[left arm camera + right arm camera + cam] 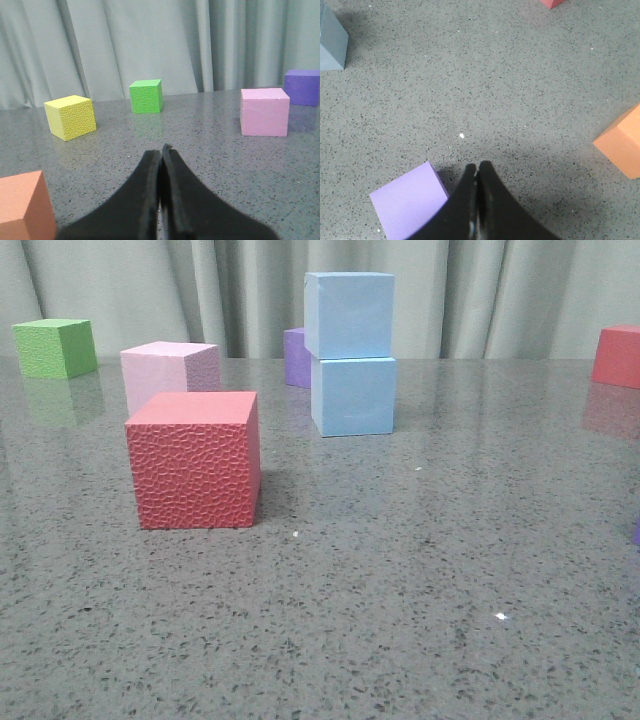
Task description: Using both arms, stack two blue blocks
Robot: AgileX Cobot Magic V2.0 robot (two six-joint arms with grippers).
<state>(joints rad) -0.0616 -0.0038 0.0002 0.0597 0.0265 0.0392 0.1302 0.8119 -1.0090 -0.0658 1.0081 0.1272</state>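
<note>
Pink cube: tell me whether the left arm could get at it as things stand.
Probably yes. In the left wrist view the pink cube stands alone on bare table ahead of the shut left gripper, nothing between them. The gripper would need to open first.

One block (pixel 349 315) sits atop another (pixel 353 395); a third cube (pixel 295 357) seemingly behind.

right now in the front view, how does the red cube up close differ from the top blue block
The red cube sits directly on the table; the top blue block rests on the lower blue block. The red cube's front face is pebbled, the top blue block's smooth. The red cube stands nearer the camera. Both are upright cubes.
</note>
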